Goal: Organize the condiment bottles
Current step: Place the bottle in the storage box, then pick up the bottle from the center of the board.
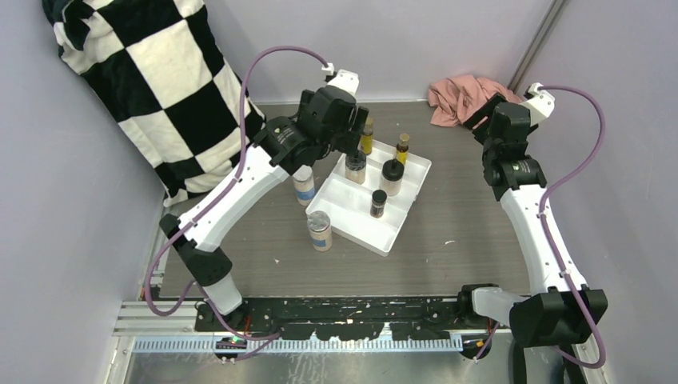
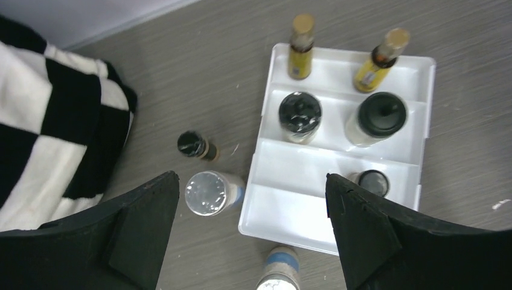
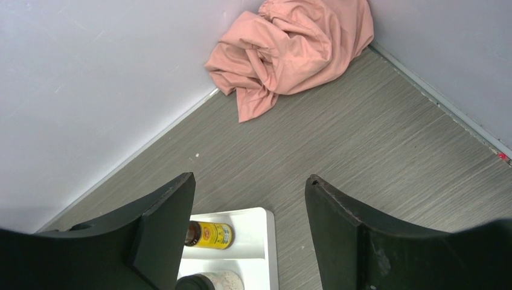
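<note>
Nearest jar [image 1: 320,230]: on the table just beside the tray's near left edge, silver lid; my left wrist view cuts it off at the bottom
Blue-label jar [image 2: 208,192]: on the table left of the tray, silver lid; from above, its top shows beside my left arm
Loose dark bottle [image 2: 194,145]: on the table just beyond that jar, black cap; the arm hides it from the top camera, and I cannot tell upright from tilted
Tray [image 2: 284,211]: white, divided crosswise into compartments
Nearer compartment: small dark bottle [image 1: 378,202], half hidden behind a finger in the left wrist view
Middle compartment: black-lidded jar [image 2: 299,115] and second black-lidded jar [image 2: 380,116] side by side, pale contents
Far compartment: yellow bottle [image 2: 300,48] and second yellow bottle [image 2: 380,57], brown caps, labels too small to read
Left gripper [image 2: 252,181]: released, fingers spread wide above the tray, gripping nothing
Right gripper [image 3: 249,181]: fingers apart, nothing between them, near the tray's far right corner
Pink cloth [image 3: 290,42]: crumpled in the far right corner
Checkered blanket [image 1: 152,64]: far left, cut off by the frame
</note>
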Motion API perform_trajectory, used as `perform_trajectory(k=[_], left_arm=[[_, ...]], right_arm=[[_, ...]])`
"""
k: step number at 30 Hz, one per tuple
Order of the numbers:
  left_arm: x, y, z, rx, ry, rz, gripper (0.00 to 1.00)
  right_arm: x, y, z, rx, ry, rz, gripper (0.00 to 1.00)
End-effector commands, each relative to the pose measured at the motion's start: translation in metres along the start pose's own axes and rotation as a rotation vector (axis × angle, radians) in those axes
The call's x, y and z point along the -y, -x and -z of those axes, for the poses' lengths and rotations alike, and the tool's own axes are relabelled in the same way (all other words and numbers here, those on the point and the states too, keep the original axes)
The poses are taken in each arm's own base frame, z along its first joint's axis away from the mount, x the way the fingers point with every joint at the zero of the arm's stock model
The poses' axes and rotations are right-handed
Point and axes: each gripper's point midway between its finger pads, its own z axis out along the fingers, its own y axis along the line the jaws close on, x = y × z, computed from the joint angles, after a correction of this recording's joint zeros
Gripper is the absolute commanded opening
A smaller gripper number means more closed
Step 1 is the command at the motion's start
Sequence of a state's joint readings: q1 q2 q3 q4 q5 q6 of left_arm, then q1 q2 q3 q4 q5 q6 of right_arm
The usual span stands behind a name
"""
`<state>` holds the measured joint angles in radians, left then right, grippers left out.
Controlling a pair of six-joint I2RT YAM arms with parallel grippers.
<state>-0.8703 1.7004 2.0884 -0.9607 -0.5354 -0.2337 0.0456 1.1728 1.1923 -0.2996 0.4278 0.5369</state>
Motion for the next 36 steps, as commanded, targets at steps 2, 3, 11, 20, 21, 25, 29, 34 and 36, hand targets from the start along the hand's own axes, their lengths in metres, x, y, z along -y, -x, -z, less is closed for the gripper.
perform_trajectory(k=[2, 3, 11, 20, 21, 25, 29, 34, 36], left_arm=[[-0.025, -0.037, -0.031, -0.119, 0.07, 0.144, 0.91], [-0.028, -0.043, -0.034, -0.149, 0.07, 0.168, 0.91], [-0.052, -0.081, -0.054, -0.29, 0.116, 0.269, 0.89], [-0.062, -0.123, -0.074, -0.425, 0.126, 0.327, 0.88], [-0.062, -0.127, -0.075, -0.438, 0.13, 0.327, 0.88], [-0.061, -0.141, -0.079, -0.481, 0.138, 0.32, 0.87], [-0.06, -0.153, -0.079, -0.528, 0.142, 0.303, 0.85], [-0.063, -0.165, -0.078, -0.559, 0.164, 0.282, 0.85], [-0.066, -0.168, -0.079, -0.564, 0.175, 0.277, 0.85]], right_arm=[[-0.014, 0.023, 0.022, 0.025, 0.067, -0.013, 0.73], [-0.015, 0.022, 0.024, 0.021, 0.071, -0.011, 0.73], [-0.016, 0.019, 0.036, 0.012, 0.091, -0.001, 0.73], [-0.021, 0.006, 0.033, -0.008, 0.086, 0.028, 0.73], [-0.021, 0.005, 0.033, -0.01, 0.086, 0.031, 0.73], [-0.022, 0.003, 0.032, -0.012, 0.086, 0.034, 0.73], [-0.023, 0.002, 0.031, -0.015, 0.087, 0.037, 0.73], [-0.023, -0.004, 0.029, -0.024, 0.083, 0.041, 0.73], [-0.022, -0.007, 0.028, -0.028, 0.084, 0.04, 0.73]])
